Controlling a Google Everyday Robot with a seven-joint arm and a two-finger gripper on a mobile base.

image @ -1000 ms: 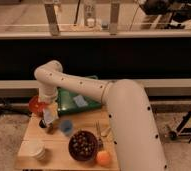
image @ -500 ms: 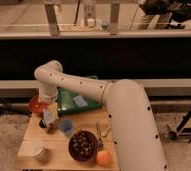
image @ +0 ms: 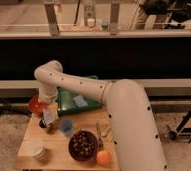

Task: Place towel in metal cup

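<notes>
My gripper (image: pixel 50 116) points down over the left part of the small wooden table (image: pixel 31 142). A pale towel (image: pixel 50 113) hangs at its tip. Right under it stands a small dark metal cup (image: pixel 49 127), and the towel's lower end reaches the cup's rim. My white arm (image: pixel 89 90) curves in from the right and hides the table's back right part.
A red bowl (image: pixel 36 106) sits at the back left. A green tray (image: pixel 74 102) with a pale patch lies behind. A blue cup (image: pixel 66 127), a dark bowl of food (image: pixel 83 145), an orange (image: pixel 104 158) and a white cup (image: pixel 37 150) stand on the table.
</notes>
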